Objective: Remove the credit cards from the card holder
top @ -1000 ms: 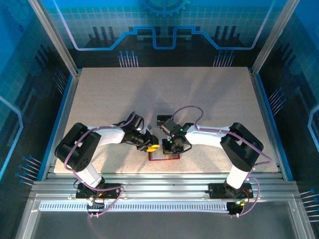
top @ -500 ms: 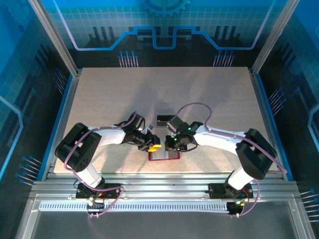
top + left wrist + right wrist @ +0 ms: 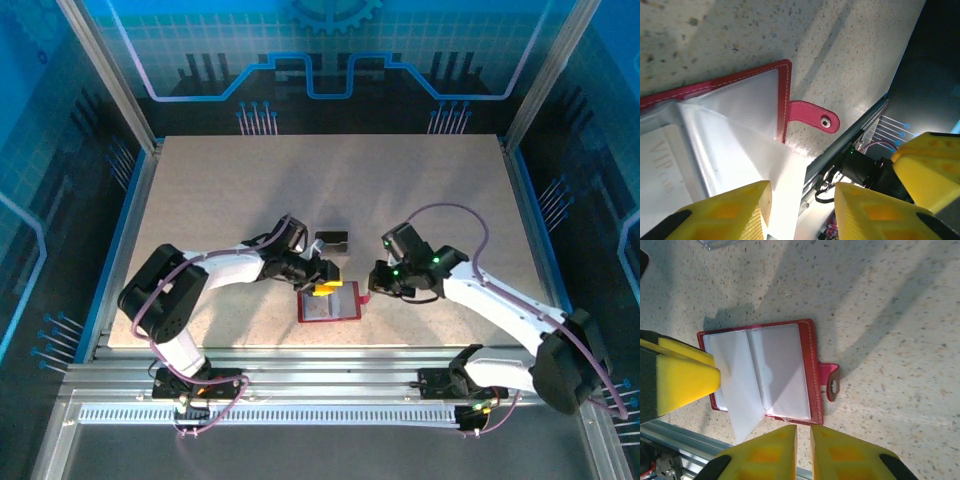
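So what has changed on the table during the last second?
The right pincer drew back rightward off the red folding wallet, holding nothing. The left pincer reached further right along its far edge. The wallet, lying open, stayed in place.

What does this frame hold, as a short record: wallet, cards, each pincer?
wallet: red wallet lying open on the table, clear sleeves facing up, snap tab sticking out sideways
cards: one pale card lettered VIP, inside a sleeve
left pincer: open, low over the sleeves
right pincer: shut, holding nothing, at the wallet's edge near the tab
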### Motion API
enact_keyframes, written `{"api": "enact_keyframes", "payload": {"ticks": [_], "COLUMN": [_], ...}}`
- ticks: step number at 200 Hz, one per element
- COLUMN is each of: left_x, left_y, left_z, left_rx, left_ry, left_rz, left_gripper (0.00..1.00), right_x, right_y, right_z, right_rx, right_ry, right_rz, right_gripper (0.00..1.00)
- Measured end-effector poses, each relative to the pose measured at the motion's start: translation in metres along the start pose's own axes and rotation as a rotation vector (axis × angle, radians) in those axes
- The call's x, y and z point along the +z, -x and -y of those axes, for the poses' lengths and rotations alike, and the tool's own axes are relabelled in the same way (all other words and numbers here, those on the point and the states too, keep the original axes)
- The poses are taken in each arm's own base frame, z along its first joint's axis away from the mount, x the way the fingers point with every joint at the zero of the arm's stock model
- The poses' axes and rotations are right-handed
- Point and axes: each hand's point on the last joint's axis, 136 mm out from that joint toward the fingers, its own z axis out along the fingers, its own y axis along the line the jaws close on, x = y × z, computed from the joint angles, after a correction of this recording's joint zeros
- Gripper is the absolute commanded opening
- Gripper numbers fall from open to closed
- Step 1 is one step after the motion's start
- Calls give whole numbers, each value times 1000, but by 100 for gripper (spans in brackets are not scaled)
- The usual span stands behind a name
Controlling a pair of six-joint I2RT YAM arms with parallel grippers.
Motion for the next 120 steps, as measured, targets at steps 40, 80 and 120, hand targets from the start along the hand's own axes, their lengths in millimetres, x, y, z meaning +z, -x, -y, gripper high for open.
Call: {"api": "enact_keyframes", "payload": {"ticks": [40,80,120], "left_x": [20,39,44], "left_y": [-1,-5,-5], "left_z": [-3,-10,-7], "left_rx": [-3,-6,2], "left_ry": [24,51,53], "left_rz": [-38,-79,-87], "left_gripper": [50,53,54], "right_x": [-8,-5,-6], "right_y": [-2,-10,-10], "right_z": [10,19,18], "right_rx": [12,18,18], "right_ry": [-2,-20,-15], "right_rz": [17,-1,0], "right_gripper": [16,16,16]}}
